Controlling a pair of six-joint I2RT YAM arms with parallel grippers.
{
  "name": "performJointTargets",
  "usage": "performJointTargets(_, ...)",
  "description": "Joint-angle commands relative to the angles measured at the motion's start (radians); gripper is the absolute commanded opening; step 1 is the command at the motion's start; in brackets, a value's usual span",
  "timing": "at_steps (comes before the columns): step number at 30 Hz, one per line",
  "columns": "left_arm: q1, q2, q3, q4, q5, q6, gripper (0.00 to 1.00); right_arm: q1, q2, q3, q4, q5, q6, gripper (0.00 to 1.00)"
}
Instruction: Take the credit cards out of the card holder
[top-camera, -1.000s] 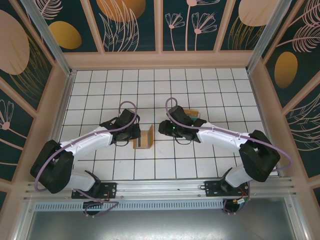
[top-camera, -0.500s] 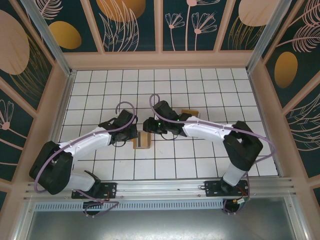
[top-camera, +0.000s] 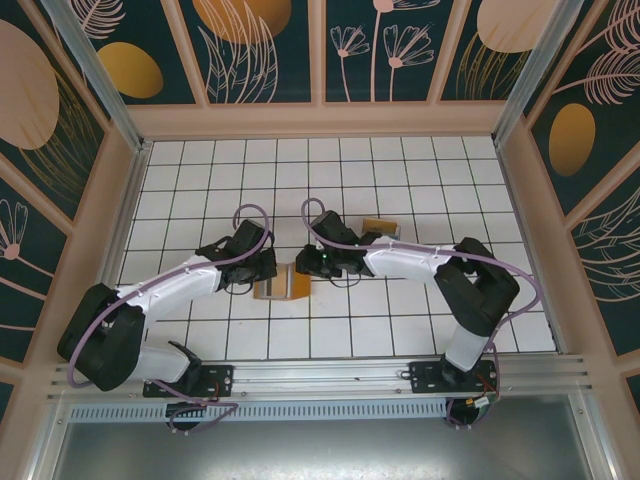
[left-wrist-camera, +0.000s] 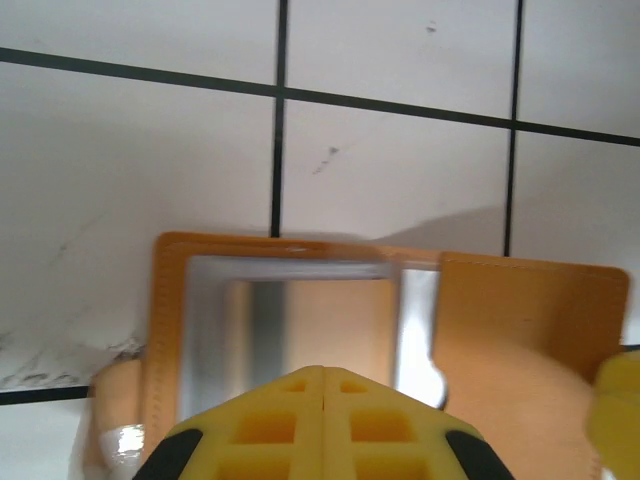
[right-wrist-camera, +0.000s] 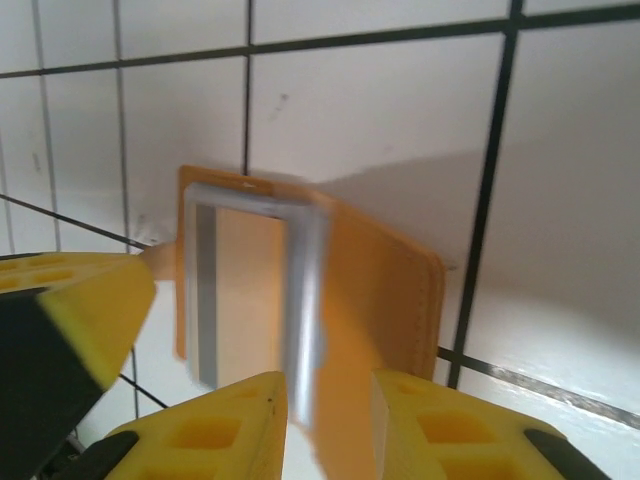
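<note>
The card holder (top-camera: 283, 286) lies opened on the white tiled surface (top-camera: 400, 330), near the middle and a little towards the near side, between our two tools. The left tool (top-camera: 262, 270) sits at its left edge. In that tool's wrist view, the yellow fingers (left-wrist-camera: 260, 425) are pressed together with no gap, right over the holder's grey-lined pocket. The right tool (top-camera: 306, 266) sits at the holder's right half. Its fingers (right-wrist-camera: 450, 430) stand narrowly apart with the holder's fold running down between them, and we cannot tell whether they pinch it. That right half is tilted up off the tiles and casts a shadow. A small brown item (top-camera: 380, 226) lies farther right and well apart.
</note>
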Motion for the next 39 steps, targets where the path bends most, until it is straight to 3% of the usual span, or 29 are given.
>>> performJointTargets(1, 0.005, 0.002, -0.004, 0.047, 0.064, 0.027, 0.03, -0.004, 0.021, -0.014, -0.008, -0.024, 0.007, 0.29)
performJointTargets(6, 0.005, 0.034, -0.001, 0.018, 0.032, 0.027, 0.02, -0.003, 0.030, -0.011, -0.006, -0.021, 0.003, 0.28)
performJointTargets(17, 0.023, 0.107, -0.011, -0.112, -0.160, -0.052, 0.03, -0.016, 0.064, -0.004, -0.018, -0.016, -0.029, 0.28)
performJointTargets(21, 0.044, 0.095, -0.060, -0.056, -0.094, -0.058, 0.12, -0.018, 0.074, -0.007, -0.014, -0.016, -0.041, 0.28)
performJointTargets(31, 0.044, 0.046, -0.165, 0.090, 0.099, -0.188, 0.09, -0.065, 0.090, 0.022, -0.040, -0.001, -0.128, 0.28)
performJointTargets(39, 0.044, 0.010, -0.154, 0.054, 0.061, -0.200, 0.09, -0.098, 0.085, 0.122, -0.099, -0.019, -0.189, 0.28)
